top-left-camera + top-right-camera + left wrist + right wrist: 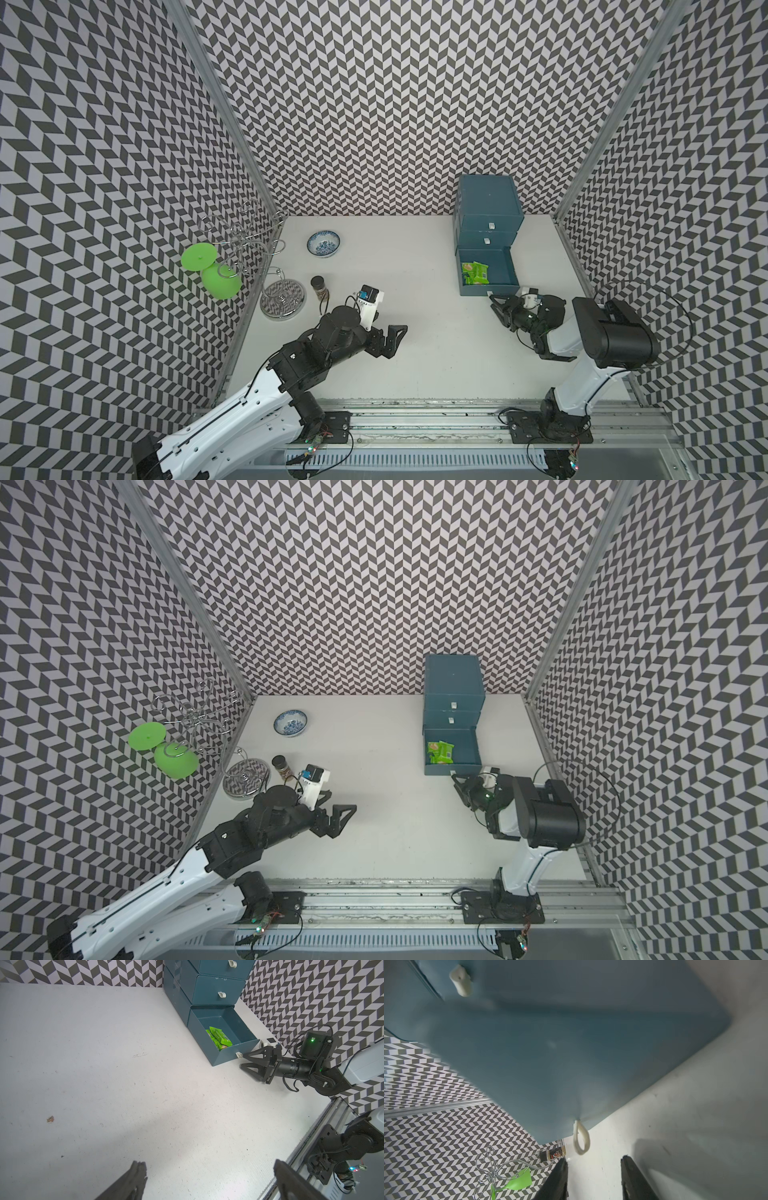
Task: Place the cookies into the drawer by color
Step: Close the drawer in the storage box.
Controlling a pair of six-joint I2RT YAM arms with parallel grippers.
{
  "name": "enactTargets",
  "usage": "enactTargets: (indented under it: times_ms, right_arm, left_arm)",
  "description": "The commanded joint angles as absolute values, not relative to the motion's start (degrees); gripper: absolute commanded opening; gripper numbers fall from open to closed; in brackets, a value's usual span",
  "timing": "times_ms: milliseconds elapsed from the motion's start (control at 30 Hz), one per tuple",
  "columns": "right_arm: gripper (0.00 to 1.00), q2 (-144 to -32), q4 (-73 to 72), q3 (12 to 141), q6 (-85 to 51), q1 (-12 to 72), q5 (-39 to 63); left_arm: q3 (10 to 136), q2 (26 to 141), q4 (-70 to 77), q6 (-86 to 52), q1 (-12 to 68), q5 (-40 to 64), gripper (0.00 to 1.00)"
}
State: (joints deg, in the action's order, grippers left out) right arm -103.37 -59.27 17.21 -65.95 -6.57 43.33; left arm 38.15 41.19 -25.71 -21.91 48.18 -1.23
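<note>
Several bright green cookies [476,273] [441,752] [219,1038] lie in the pulled-out bottom drawer [490,288] of the blue drawer unit [486,199]. No black or pale yellow packets show. My right gripper [494,302] [457,783] [242,1061] [593,1159] is open and empty, low over the table at that drawer's front. The drawer's white loop handle [581,1140] [239,1055] hangs just ahead of its fingertips. My left gripper [397,340] [345,821] [208,1163] is wide open and empty over bare table near the middle.
The two upper drawers are shut. A blue-patterned bowl [323,243] sits at the back left, and a small brown spice jar [319,287] stands beside the left arm's wrist. A wire stand [282,303] with green plastic glasses [220,282] stands at the left wall.
</note>
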Motion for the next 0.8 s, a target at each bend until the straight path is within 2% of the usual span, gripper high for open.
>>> enactTargets:
  times_ms: [0, 233, 467, 767]
  right_arm:
    - [0.42, -106.45, -66.12, 17.86, -68.78, -6.59, 43.74]
    - [0.36, -110.9, -72.72, 17.93, -72.34, -6.55, 44.46]
    - [0.29, -117.37, -87.9, 17.69, -81.46, -6.59, 45.81]
    - [0.1, -122.47, -98.16, 17.58, -87.09, -5.8, 45.97]
  left_arm:
    - [37.65, 40.61, -24.61, -21.29, 47.81, -1.58, 1.0]
    - [37.62, 40.77, -24.61, -21.31, 47.82, -1.58, 1.0]
    - [37.55, 40.96, -24.5, -21.43, 47.85, -1.58, 1.0]
    - [37.55, 40.91, -24.52, -21.35, 47.83, -1.67, 1.0]
